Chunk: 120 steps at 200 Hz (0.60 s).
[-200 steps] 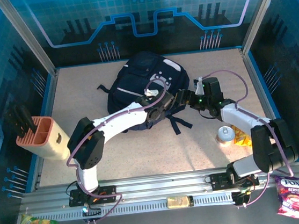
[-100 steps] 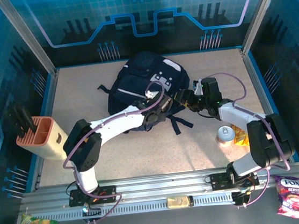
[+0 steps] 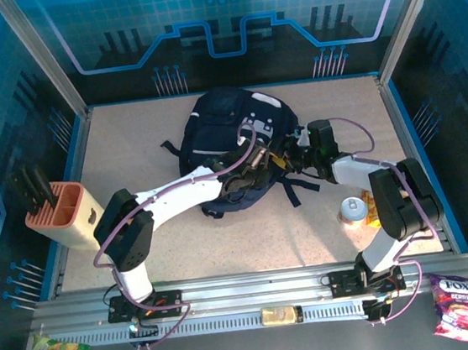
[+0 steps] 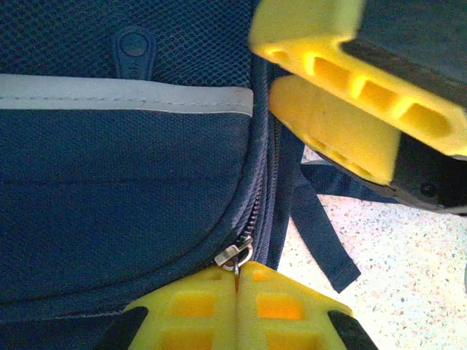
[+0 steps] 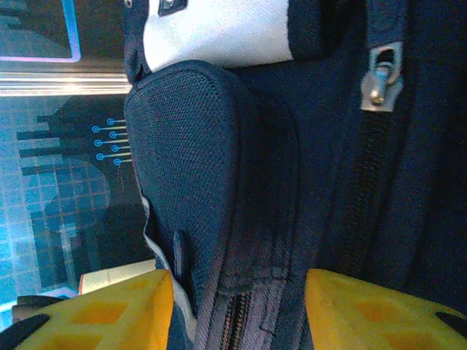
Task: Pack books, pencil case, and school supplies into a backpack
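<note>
The dark navy backpack (image 3: 229, 129) lies mid-table with its straps trailing toward me. My left gripper (image 3: 258, 162) is at its right edge, shut on the metal zipper pull (image 4: 235, 255); the yellow pads (image 4: 197, 306) meet with the pull's ring between their tips. My right gripper (image 3: 289, 157) comes in from the right and is shut on a fold of the backpack's side seam (image 5: 241, 292), fabric filling the gap between its fingers (image 5: 117, 313). An orange-yellow flat item (image 3: 379, 211), perhaps school supplies, lies at the right. The books and pencil case are out of view.
A pink rack with black pieces (image 3: 52, 208) stands at the left edge. A small round tin (image 3: 353, 209) sits by the right arm's elbow. Snack bags (image 3: 462, 305) lie outside the front rail. Glass walls enclose the table.
The right gripper has moved left onto the backpack's edge and narrowed its jaws. The left gripper closed on the zipper pull. The backpack has shifted right and turned a little.
</note>
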Each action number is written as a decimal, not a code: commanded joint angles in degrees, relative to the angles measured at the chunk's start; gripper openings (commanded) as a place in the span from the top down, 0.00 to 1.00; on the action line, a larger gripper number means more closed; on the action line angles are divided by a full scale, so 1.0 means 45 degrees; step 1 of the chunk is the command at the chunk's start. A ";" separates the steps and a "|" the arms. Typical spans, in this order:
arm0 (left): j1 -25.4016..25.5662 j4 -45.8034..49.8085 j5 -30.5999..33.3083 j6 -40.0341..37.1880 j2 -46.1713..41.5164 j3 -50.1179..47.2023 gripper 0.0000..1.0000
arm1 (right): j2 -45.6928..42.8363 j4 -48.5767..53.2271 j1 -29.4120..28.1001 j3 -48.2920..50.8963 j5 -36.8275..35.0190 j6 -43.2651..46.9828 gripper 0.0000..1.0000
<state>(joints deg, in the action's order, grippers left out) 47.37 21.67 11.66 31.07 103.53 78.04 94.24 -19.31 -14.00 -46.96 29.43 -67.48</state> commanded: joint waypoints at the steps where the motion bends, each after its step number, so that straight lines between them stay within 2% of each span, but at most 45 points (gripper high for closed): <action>1: 0.0103 -0.0484 -0.0589 -0.0605 -0.0158 0.0018 1.00 | 0.0405 0.0558 -0.0292 -0.0688 0.0106 0.0510 0.52; 26: 0.0099 -0.0375 -0.0354 -0.0894 -0.0193 -0.0092 1.00 | 0.0778 0.1372 -0.0365 -0.1427 -0.0043 0.1085 0.61; 66: 0.0039 0.0095 0.0584 -0.1479 -0.0624 -0.0607 1.00 | 0.0831 0.3173 -0.0313 -0.2099 -0.1022 0.2510 0.88; 98: -0.0106 0.0490 0.2323 -0.2007 -0.1272 -0.1623 1.00 | 0.0392 0.3019 0.0122 -0.1872 -0.1754 0.3407 0.92; 120: -0.0411 0.0284 0.2536 -0.2403 -0.1664 -0.2407 1.00 | 0.0418 0.2988 0.0597 -0.2030 -0.1451 0.3863 0.94</action>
<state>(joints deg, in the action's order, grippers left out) 47.20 21.06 17.30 23.81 99.50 70.76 97.62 -6.85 -14.66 -54.52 26.06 -55.22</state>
